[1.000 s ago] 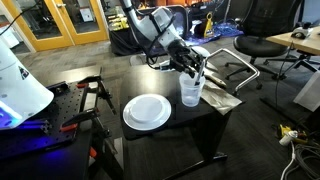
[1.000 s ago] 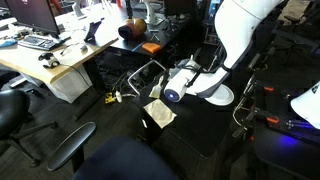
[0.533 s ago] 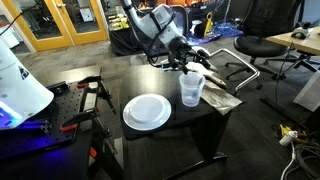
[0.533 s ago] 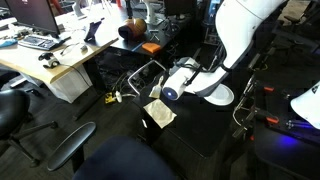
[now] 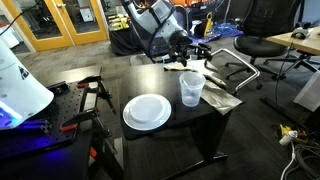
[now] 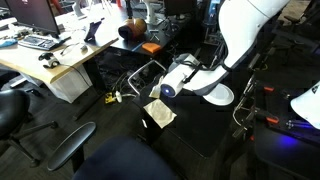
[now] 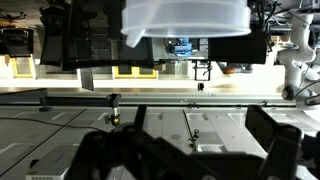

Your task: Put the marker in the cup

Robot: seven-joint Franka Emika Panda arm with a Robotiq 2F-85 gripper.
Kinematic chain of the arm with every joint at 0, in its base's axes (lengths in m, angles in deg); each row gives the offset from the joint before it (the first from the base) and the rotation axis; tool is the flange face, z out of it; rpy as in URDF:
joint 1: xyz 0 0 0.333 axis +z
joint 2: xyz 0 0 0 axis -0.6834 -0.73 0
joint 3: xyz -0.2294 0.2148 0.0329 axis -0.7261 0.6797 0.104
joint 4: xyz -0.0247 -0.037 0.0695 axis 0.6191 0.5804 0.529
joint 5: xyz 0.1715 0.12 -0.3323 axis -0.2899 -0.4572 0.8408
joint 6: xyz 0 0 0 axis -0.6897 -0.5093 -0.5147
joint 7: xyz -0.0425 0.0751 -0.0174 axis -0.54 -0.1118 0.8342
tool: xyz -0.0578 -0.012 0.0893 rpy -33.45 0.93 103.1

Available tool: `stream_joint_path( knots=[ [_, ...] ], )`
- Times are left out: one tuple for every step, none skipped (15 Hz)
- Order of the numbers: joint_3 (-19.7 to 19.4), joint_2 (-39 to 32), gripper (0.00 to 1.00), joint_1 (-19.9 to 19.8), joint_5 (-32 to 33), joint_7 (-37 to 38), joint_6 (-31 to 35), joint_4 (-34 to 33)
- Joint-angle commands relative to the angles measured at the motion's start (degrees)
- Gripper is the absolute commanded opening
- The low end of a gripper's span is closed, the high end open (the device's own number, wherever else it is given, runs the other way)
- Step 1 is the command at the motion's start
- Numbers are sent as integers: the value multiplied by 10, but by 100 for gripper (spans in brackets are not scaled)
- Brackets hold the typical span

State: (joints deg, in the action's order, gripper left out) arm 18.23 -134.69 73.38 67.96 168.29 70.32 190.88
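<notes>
The cup (image 5: 191,90), a clear plastic tumbler, stands upright near the far right corner of the black table (image 5: 170,140). My gripper (image 5: 192,60) hangs just above and behind its rim, open and holding nothing. In the upside-down wrist view the cup (image 7: 185,20) fills the top middle. There the gripper (image 7: 195,152) shows its dark fingers (image 7: 285,150) spread wide with nothing between them. The marker leans inside the cup. In an exterior view the arm hides the cup.
A round white plate (image 5: 147,111) lies left of the cup, also seen as the plate (image 6: 216,96). A pale sheet (image 5: 222,98) lies beside the cup at the table's edge. Red clamps (image 5: 92,90) sit at the left. Office chairs (image 5: 245,50) stand beyond the table.
The gripper has opened and lifted away from the cup's rim, back toward the arm. The dark stick it held at the cup is no longer between its fingers.
</notes>
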Motion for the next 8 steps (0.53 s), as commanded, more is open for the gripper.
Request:
stream_joint_path(
  knots=[
    [-33,27,100,31,-25,0,11,22],
    [-40,29,100,37,-28,0,13,24],
    [-44,31,100,40,-29,0,14,26],
    [-40,37,100,38,-24,0,20,34],
    [-35,44,100,34,-20,0,28,42],
    [-30,11,100,28,-17,0,6,6],
    [-30,14,100,29,-17,0,10,11],
    [-30,17,100,29,-17,0,12,14]
  ],
)
